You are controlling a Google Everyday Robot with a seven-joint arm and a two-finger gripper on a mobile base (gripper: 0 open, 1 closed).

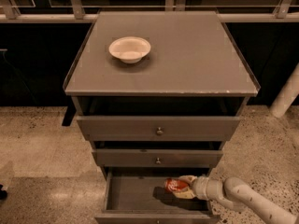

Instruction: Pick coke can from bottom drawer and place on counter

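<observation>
Now fingers clasping coke can, can lying sideways between them. Gripper sitting inside open bottom drawer, toward its right side; can seeming to be hovering well above drawer floor, shadow lying beneath. Arm reaching in from lower right. Step in hand, likely: lifting can out of drawer. Next move calling for drawing back clear of middle drawer overhead, then rising to table, aiming for bare area apart from white bowl.
</observation>
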